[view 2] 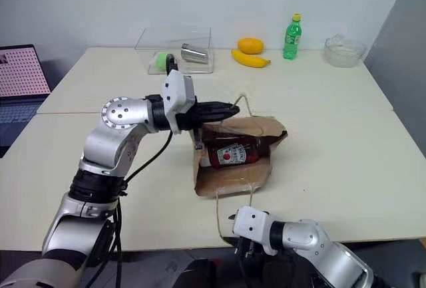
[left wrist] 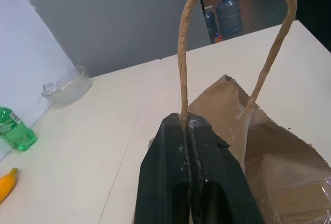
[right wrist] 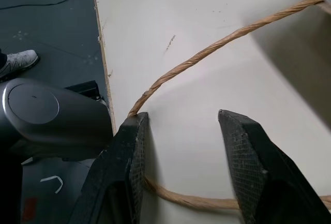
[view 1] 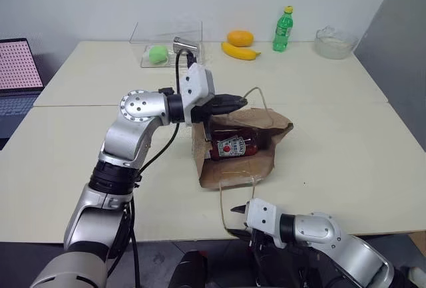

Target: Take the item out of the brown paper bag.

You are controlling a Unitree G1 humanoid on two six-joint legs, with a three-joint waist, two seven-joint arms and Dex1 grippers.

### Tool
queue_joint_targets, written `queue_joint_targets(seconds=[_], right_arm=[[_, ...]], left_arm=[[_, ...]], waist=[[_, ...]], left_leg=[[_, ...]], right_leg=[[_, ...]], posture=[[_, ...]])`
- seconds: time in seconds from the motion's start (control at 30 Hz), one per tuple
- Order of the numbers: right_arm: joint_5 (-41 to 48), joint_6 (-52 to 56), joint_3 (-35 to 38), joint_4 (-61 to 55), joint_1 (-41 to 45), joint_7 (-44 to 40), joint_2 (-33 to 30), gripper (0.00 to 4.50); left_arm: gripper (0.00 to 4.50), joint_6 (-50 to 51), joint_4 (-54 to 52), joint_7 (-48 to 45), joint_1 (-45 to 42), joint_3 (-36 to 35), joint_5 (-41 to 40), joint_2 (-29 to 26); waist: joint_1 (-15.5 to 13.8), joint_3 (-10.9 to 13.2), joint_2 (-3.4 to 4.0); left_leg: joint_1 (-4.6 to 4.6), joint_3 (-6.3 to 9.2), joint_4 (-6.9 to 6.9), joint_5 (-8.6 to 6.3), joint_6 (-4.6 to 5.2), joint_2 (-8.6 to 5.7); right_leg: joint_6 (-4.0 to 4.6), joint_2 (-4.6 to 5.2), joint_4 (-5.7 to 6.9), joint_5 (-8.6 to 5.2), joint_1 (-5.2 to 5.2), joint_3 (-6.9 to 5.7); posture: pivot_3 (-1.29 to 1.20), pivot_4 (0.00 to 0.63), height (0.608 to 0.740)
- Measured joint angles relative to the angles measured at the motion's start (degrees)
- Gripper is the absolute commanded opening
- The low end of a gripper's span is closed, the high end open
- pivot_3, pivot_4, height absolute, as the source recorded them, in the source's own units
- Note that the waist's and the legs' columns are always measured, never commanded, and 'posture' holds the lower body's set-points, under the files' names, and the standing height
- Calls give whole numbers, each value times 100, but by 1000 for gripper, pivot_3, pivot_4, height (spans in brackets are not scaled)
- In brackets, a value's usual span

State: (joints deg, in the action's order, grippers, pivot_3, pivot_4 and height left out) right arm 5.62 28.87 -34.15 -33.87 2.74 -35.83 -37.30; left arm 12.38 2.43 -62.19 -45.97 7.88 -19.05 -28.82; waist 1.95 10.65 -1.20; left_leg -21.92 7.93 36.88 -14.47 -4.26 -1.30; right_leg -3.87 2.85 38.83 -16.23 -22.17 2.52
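The brown paper bag [view 1: 269,123] stands on the table with its mouth open upward. Inside it the item [view 1: 234,145], a red ketchup bottle with a white-and-dark label, lies on its side. My left gripper [view 1: 243,102] hangs just above the bag's mouth, shut on the upper cord handle [left wrist: 181,53], which loops up from between its fingers [left wrist: 170,146]. My right gripper [right wrist: 183,116] is at the table's front edge, open. The lower cord handle [right wrist: 217,45] runs across the table and curls around one of its fingers [right wrist: 129,151] without being pinched.
At the back of the table stand a green soda bottle [view 1: 283,30], a banana [view 1: 239,52], an orange fruit [view 1: 240,37], a clear bowl [view 1: 335,43] and a clear tray [view 1: 166,42] holding a green ball and a metal cup. A laptop [view 1: 16,75] sits at the far left.
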Motion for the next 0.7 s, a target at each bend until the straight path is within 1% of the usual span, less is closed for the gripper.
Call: queue_joint_targets(seconds=[0.27,0.37,0.43,0.53,0.67,0.7], right_arm=[[4,-108,139,135,-2,-88,87,2240],[5,-184,314,223,-2,-83,127,2240],[13,-204,564,286,-8,-81,113,2240],[94,-153,928,256,-107,-93,109,2846],[183,-43,1053,-55,-181,-159,50,4225],[171,-30,1056,-186,-182,-167,-10,4457]], left_arm=[[0,323,167,-332,-197,-187,-272,-119],[0,413,167,-387,-214,-196,-289,-145],[0,468,163,-487,-208,-193,-290,-197],[0,519,93,-563,-178,-191,-310,-226],[0,622,-93,-621,-91,-130,-347,-225],[0,640,-142,-632,-56,-119,-348,-225]], waist=[[-6,0,0],[-5,0,0],[-5,0,0],[-8,0,0],[1,1,0],[1,1,0]], left_leg=[[-2,1,1,0,0,-1],[-2,0,1,0,0,-1],[-3,0,1,0,0,-1],[-4,2,-1,0,0,-1],[-5,1,-2,-1,-1,0],[-5,1,-2,-1,-1,-1]], right_leg=[[0,1,0,0,0,0],[0,1,0,0,-1,1],[1,1,0,1,-1,1],[1,1,0,1,-2,0],[3,1,1,2,-4,1],[2,0,2,1,-5,1]], posture=[[0,150,740],[0,150,740],[0,150,740],[0,150,740],[0,150,740],[0,150,740]])
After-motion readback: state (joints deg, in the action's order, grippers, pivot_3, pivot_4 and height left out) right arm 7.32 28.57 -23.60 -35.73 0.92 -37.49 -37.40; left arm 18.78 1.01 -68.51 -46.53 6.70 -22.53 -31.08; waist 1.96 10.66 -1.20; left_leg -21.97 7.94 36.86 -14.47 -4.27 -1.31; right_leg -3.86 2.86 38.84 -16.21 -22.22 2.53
